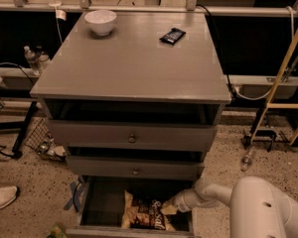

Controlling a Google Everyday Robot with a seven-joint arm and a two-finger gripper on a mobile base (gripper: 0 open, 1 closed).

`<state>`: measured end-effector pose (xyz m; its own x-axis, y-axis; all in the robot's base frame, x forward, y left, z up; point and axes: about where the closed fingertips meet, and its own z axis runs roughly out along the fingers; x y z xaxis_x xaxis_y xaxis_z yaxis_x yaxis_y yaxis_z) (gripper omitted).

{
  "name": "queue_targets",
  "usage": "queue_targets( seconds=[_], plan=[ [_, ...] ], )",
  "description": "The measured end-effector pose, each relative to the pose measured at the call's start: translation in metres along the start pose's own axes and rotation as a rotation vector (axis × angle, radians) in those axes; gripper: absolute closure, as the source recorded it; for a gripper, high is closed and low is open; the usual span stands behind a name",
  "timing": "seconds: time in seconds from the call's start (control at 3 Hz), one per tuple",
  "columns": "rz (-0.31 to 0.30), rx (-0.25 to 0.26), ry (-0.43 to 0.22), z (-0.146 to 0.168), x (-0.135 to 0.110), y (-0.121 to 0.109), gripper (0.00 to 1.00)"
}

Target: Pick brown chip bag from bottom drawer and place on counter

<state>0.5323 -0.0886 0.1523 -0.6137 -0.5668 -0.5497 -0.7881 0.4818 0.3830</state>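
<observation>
The brown chip bag [145,214] lies crumpled in the right half of the open bottom drawer [102,205], whose inside is dark. My white arm reaches in from the lower right. The gripper [170,208] sits at the bag's right edge, touching or very close to it. The grey counter [131,58] spreads above the drawers.
A white bowl [100,21] stands at the counter's back left and a small flat black wrapper [172,35] lies at its back right. Two shallower knobbed drawers [132,138] stand partly open above the bottom one. A shoe [1,196] lies on the floor and bottles stand on a ledge at the left.
</observation>
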Motion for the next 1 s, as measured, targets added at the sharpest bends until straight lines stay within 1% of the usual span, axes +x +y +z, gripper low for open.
queue_targets(
  seconds=[0.33, 0.67, 1.0],
  plan=[
    [-0.03, 0.023, -0.019, -0.012, -0.011, 0.006, 1.0],
    [-0.129, 0.097, -0.082, -0.054, -0.041, 0.022, 1.0],
    [-0.26, 0.183, -0.169, -0.12, -0.072, 0.062, 1.0]
  ],
)
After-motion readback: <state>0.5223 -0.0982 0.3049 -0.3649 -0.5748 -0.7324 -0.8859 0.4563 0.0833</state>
